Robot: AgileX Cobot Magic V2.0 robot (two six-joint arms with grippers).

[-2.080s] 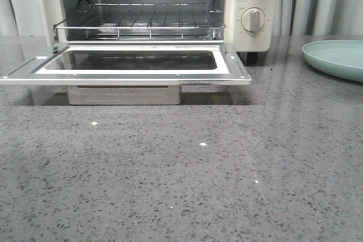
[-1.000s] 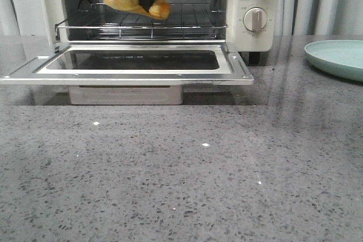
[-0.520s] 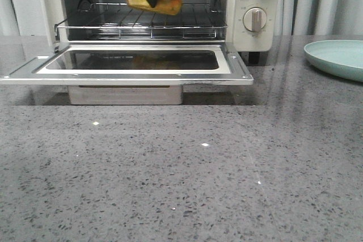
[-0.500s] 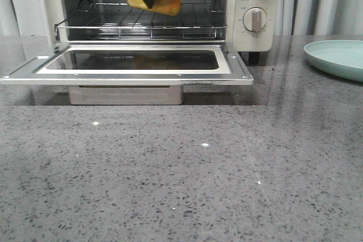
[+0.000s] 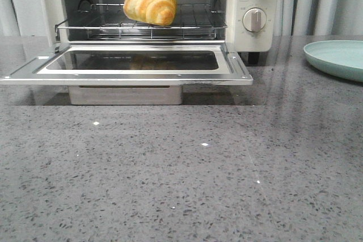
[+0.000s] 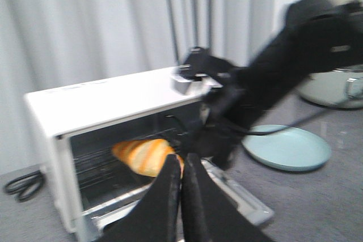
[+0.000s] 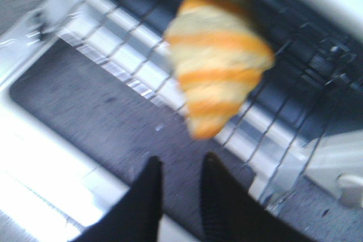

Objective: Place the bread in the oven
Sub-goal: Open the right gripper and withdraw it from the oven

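Note:
The bread (image 5: 150, 5), a golden roll with pale stripes, lies on the wire rack (image 5: 193, 24) inside the cream-white oven (image 5: 255, 4), whose glass door (image 5: 130, 75) hangs flat open. No gripper shows in the front view. My right gripper (image 7: 180, 161) is open with nothing between its fingers; it hovers over the door glass (image 7: 85, 111), a short way back from the bread (image 7: 218, 55). My left gripper (image 6: 181, 162) is shut and empty, held well off to the side of the oven (image 6: 102, 103). From there the bread (image 6: 144, 154) and the black right arm (image 6: 283, 66) at the oven mouth are visible.
A pale green plate (image 5: 337, 58) sits on the grey speckled counter to the right of the oven. The open door juts out over the counter. A black cable (image 6: 22, 185) lies beside the oven, and a pale pot (image 6: 334, 86) stands behind the plate (image 6: 286, 148).
The right gripper carried the bread into the oven, let it go on the rack, and has pulled back out of the front view. The bread now rests alone on the rack.

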